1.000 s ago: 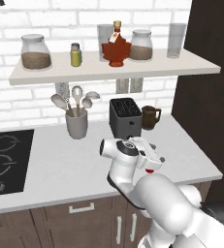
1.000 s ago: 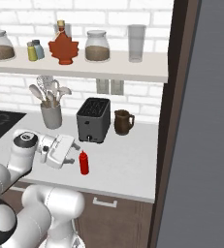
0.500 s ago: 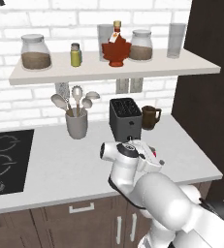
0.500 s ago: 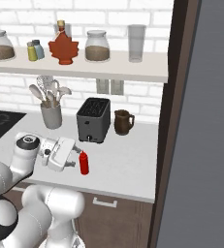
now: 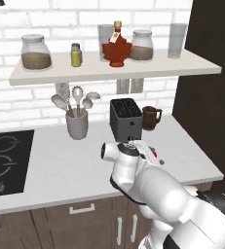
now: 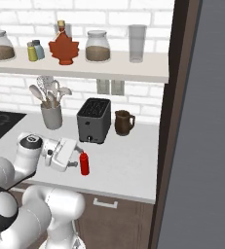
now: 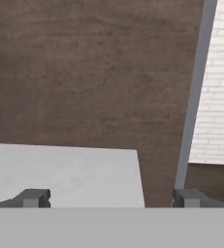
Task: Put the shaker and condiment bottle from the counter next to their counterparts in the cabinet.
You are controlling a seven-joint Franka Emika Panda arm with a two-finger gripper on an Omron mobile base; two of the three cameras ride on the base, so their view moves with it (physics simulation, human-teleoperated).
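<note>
Olive shaker (image 5: pixel 75 55) already stands on my shelf (image 5: pixel 133 70); red condiment bottle (image 6: pixel 84 163) remains on the counter (image 6: pixel 119 170), beside my wide-open, empty gripper (image 6: pixel 76 158).

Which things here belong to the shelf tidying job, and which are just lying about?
Job:
- small red squeeze bottle on the light grey counter
- yellow-olive shaker
- pale blue shaker
- dark red maple-leaf bottle
- off-white wall shelf
- open hand

Lying about:
- black toaster
- brown mug
- grey utensil pot
- glass jars
</note>
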